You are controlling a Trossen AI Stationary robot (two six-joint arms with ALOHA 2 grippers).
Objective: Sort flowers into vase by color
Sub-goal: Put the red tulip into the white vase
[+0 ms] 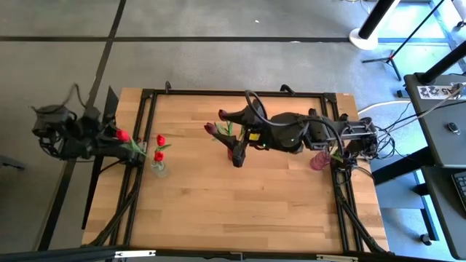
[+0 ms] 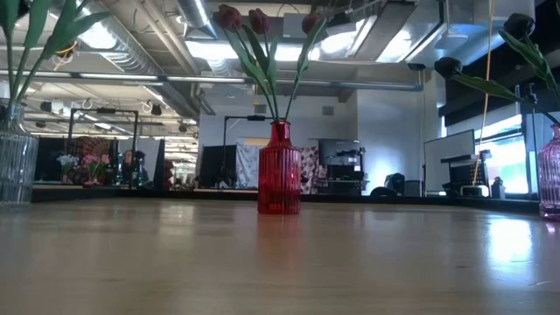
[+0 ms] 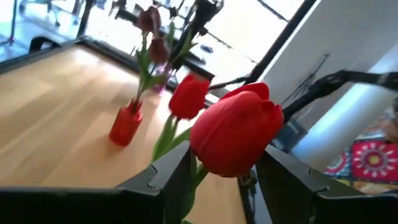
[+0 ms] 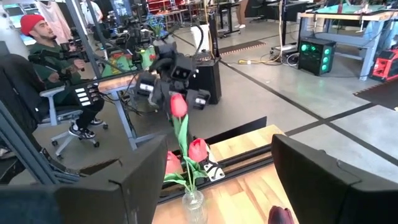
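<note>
A clear glass vase [image 1: 158,168] [image 4: 193,203] near the table's left edge holds red tulips [image 1: 160,140]. One tall red tulip [image 1: 122,135] [image 3: 236,134] leans out of it toward my left gripper [image 3: 224,177], which is open, its fingers on either side of the stem just below the head. A red vase [image 2: 279,171] [image 3: 126,124] at mid-table holds maroon tulips [image 2: 232,17]. My right gripper [image 4: 214,180] is open and empty, high above the red vase's flowers. A pink vase [image 1: 318,160] near the right edge holds dark tulips [image 2: 518,26]. My left gripper stands around the tall red tulip's stem [image 3: 196,180] just under the head. The stem runs close along the inner side of one finger [image 3: 171,177]. I cannot tell whether it touches. The tulip's lower end is in the clear vase.
Black rails [image 1: 145,131] run along the table's left and right sides. Bare wood [image 1: 240,211] stretches across the near half of the table. A person [image 4: 46,56] sits at a desk beyond the table's left side.
</note>
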